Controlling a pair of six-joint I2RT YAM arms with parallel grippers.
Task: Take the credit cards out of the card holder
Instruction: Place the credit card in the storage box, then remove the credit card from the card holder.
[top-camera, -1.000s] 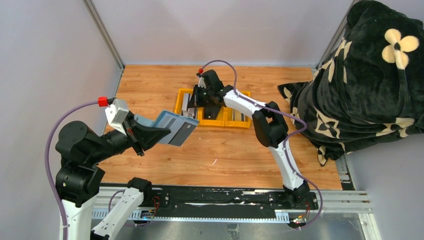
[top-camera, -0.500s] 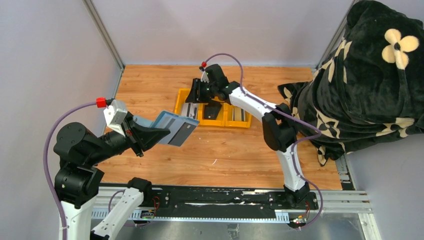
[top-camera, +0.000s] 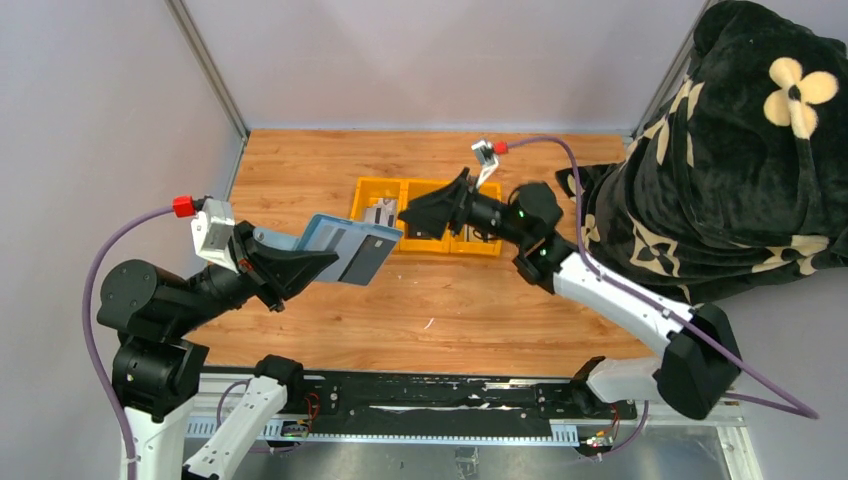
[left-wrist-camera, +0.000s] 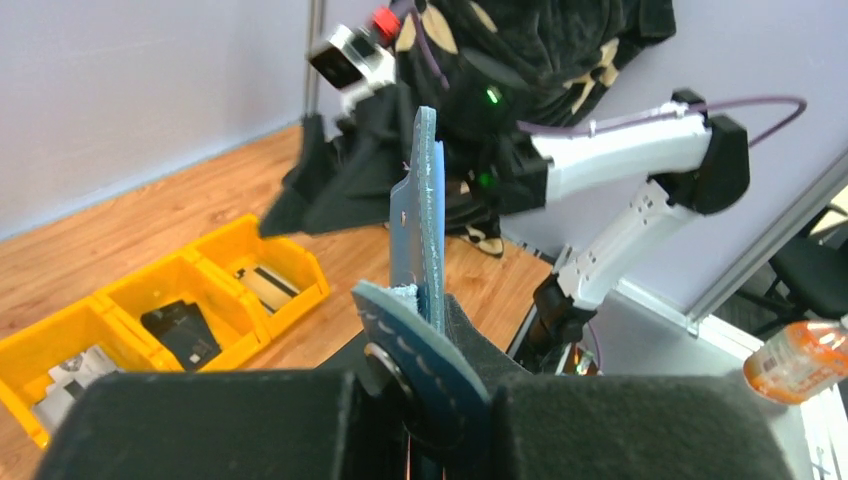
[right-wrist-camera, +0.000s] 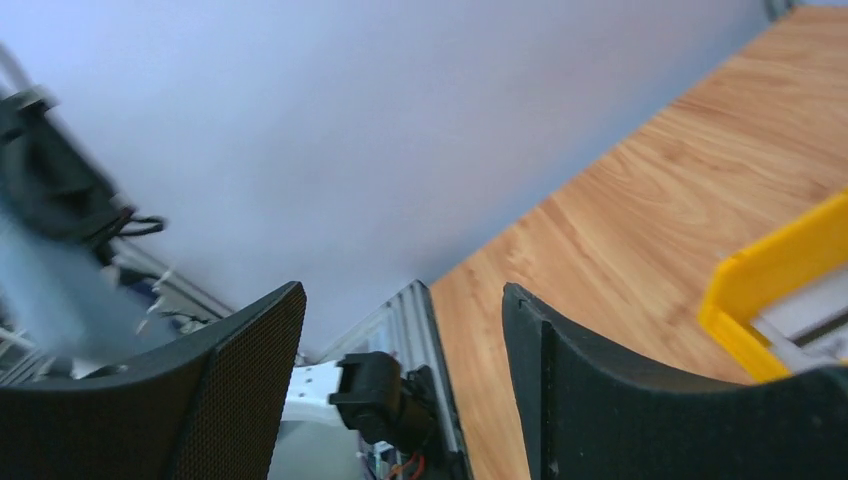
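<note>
R gripper (top-camera: 407, 213) open, empty, near holder (top-camera: 335, 243); L gripper (top-camera: 325, 265) clamps it. Go square onto card (top-camera: 375, 255) edge, pinch, pull straight out.

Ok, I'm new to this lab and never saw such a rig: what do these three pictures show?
Two robot arms are bolted at the near edge of a wooden table. The wide picture comes from a fixed camera above and behind them; the other two come from a camera on each wrist, looking past its own fingers. The left gripper is shut on a blue-grey card holder, held above the table. The right gripper is open and empty, pointing toward it. On the table sits a yellow tray with three compartments; cards, some of them black, lie in it. A black flowered blanket lies at the right.
</note>
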